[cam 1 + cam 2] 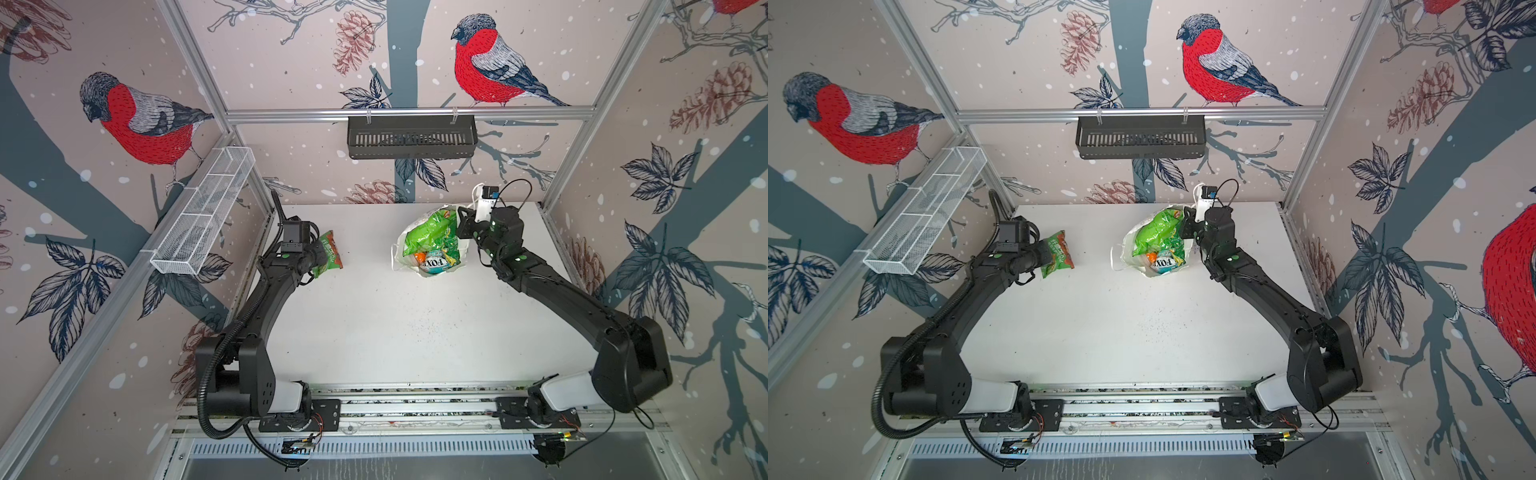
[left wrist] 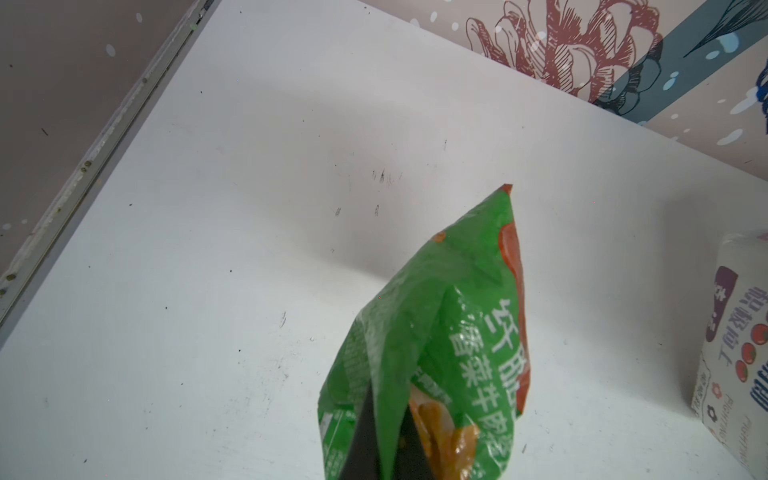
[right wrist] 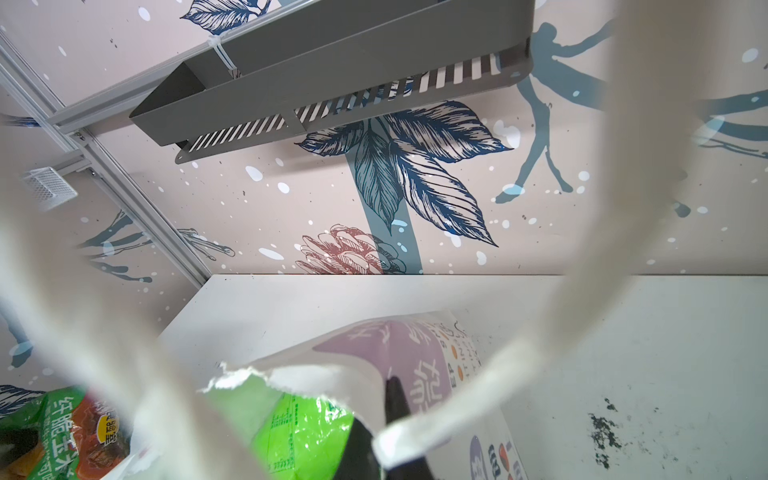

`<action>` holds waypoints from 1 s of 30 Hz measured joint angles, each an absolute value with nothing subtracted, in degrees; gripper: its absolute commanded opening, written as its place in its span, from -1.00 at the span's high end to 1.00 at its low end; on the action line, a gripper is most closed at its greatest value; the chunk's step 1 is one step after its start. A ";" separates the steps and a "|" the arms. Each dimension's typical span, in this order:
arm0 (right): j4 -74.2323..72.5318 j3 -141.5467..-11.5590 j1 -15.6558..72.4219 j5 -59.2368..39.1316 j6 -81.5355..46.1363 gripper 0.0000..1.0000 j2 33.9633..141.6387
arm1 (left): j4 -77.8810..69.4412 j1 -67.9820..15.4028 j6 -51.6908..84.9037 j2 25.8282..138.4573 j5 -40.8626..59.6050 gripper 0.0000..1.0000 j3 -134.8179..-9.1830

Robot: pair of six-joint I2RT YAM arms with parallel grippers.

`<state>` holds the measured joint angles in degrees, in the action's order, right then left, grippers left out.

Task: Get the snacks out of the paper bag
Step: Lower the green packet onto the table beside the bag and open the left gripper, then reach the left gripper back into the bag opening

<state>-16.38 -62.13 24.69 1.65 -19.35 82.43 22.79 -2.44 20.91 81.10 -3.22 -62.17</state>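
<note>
My left gripper [image 2: 384,436] is clamped on a fold of one green packet [image 2: 449,332]. Its black fingers [image 2: 365,449] pinch the crinkled foil from both sides. The packet appears to hang clear of the table [image 1: 374,324], since its shadow falls apart from it. In a top view this packet [image 1: 330,253] sits at the left, well apart from the paper bag [image 1: 400,249]. My right gripper [image 3: 376,403] is shut on the bag's ragged upper edge, apparently with one finger inside against a bright green wrapper and the other outside on the purple label. That grip holds the mouth open and tilted. The remaining snacks [image 1: 432,232] are heaped inside the bag, mostly green, with a teal one and an orange one nearest the opening. As I judge it, the step in hand is setting this first packet down. To do it well I should lower it until the foil rests on bare table near the left edge, and only then let go, so it neither drops nor slides back toward the bag. My right grip should stay gentle, because the paper is already torn there, and a blurred cord handle [image 3: 590,232] loops close to that wrist and could snag.
</note>
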 measured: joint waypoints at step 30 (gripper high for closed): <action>-19.00 -60.18 24.01 -0.01 -21.32 1.00 82.59 | 30.09 -2.07 17.52 91.74 -1.10 0.05 -67.96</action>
<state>-19.00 -60.18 24.01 -0.01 -21.32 82.59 30.09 -2.07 17.52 91.74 -1.10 -67.96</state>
